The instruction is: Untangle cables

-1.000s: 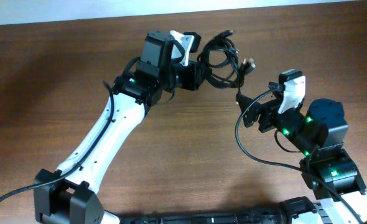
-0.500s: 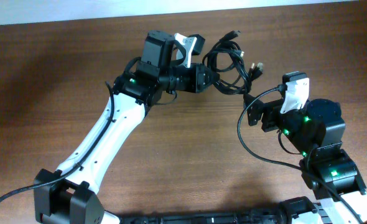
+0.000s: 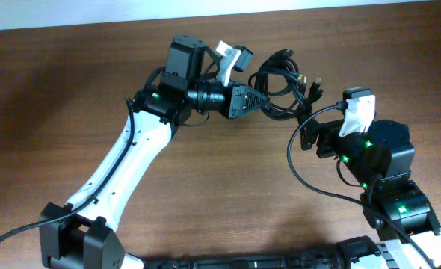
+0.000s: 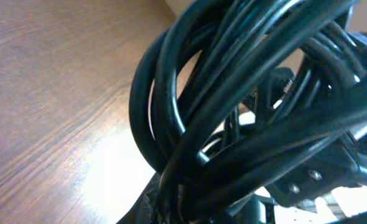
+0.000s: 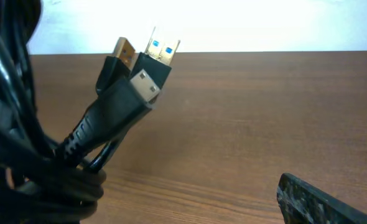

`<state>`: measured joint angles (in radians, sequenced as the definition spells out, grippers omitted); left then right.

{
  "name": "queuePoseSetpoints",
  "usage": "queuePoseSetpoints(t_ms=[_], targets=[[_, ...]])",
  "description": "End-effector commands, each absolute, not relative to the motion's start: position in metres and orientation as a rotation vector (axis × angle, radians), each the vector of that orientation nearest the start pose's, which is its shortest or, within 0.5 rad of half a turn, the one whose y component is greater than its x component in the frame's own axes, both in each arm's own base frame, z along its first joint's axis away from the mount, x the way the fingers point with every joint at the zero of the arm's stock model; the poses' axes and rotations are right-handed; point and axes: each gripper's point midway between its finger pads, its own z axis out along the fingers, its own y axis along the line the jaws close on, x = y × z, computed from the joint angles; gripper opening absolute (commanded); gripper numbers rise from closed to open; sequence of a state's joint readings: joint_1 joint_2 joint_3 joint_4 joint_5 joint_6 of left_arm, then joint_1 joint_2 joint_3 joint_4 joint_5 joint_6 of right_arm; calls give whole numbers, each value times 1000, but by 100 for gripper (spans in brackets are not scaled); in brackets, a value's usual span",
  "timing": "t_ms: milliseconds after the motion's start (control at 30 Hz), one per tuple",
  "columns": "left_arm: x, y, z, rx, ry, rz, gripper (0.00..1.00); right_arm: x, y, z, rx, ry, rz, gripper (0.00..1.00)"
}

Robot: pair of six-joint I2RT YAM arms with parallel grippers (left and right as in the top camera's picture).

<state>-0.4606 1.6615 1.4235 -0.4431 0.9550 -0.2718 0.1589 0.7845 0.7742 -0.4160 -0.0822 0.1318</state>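
The left gripper (image 3: 256,99) is shown closed tightly on the cables (image 3: 284,81), a looped black bundle near the far edge of the table (image 3: 205,187). The right gripper (image 3: 310,136) is spread wide just beside the plugs (image 5: 143,65), with nothing grasped.

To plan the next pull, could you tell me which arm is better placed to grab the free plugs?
Likely the right arm: jaws open, empty, facing the plugs. The left arm is busy holding the cables.
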Motion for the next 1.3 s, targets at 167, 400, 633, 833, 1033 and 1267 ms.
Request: queuePoseSetpoints(t_ms=[167, 400, 633, 833, 1033, 1267], targets=[[285, -321, 307, 987, 1961, -1649, 0, 302, 21, 264, 74, 1973, 31, 99], [266, -320, 320, 1127, 1808, -1751, 0, 306, 13, 273, 107, 1930, -8, 99], [257, -318, 326, 1196, 1717, -1783, 0, 307, -1, 282, 165, 1888, -80, 99], [256, -318, 327, 1227, 1672, -1763, 0, 309, 16, 282, 100, 1894, 14, 99], [265, -320, 321, 1212, 1699, -1691, 0, 307, 55, 286, -96, 1881, 198, 100], [271, -321, 316, 1231, 1677, -1605, 0, 299, 95, 303, -322, 1793, 381, 98]])
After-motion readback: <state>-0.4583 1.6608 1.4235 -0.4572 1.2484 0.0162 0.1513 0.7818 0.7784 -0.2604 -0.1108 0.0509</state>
